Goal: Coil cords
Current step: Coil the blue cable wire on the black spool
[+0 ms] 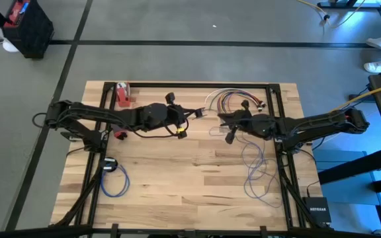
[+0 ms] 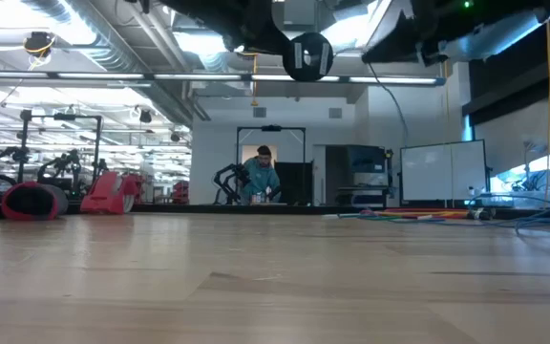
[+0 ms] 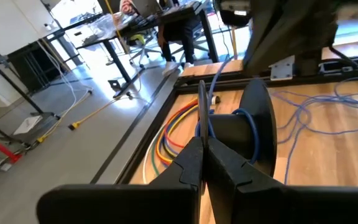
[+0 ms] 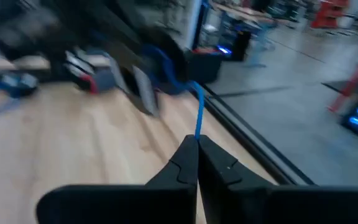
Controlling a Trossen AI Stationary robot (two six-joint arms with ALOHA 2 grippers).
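Observation:
My left gripper (image 3: pixel 202 146) (image 1: pixel 199 112) is shut at the table's far middle, raised off the wood, with a black spool (image 3: pixel 241 130) right in front of it. A blue cord (image 3: pixel 209 124) is wound around the spool's hub. The spool's round disc (image 2: pixel 308 55) shows high up in the low view. My right gripper (image 4: pixel 197 142) (image 1: pixel 225 122) is shut on the blue cord just to the right of the spool. The rest of this cord (image 1: pixel 256 173) lies in loose loops on the table's right half. My left gripper pinches a thin upright edge (image 3: pixel 201 106) between its two fingers; it looks like the spool's near disc seen edge-on. The fingers come almost level from the table's left. The spool is lifted clear of the table. My right gripper pinches one strand of the blue cord (image 4: pixel 198 121) between its two fingers, coming almost level from the table's right. From the fingers the cord bends in a slack curve to the spool (image 4: pixel 166 65).
A bundle of coloured cords (image 1: pixel 233 99) lies at the far edge. A small blue coil (image 1: pixel 114 177) with a black piece lies near left, and a red object (image 1: pixel 122 94) stands far left. Black frame rails (image 1: pixel 280 106) border the table. A person (image 2: pixel 261 177) works far behind.

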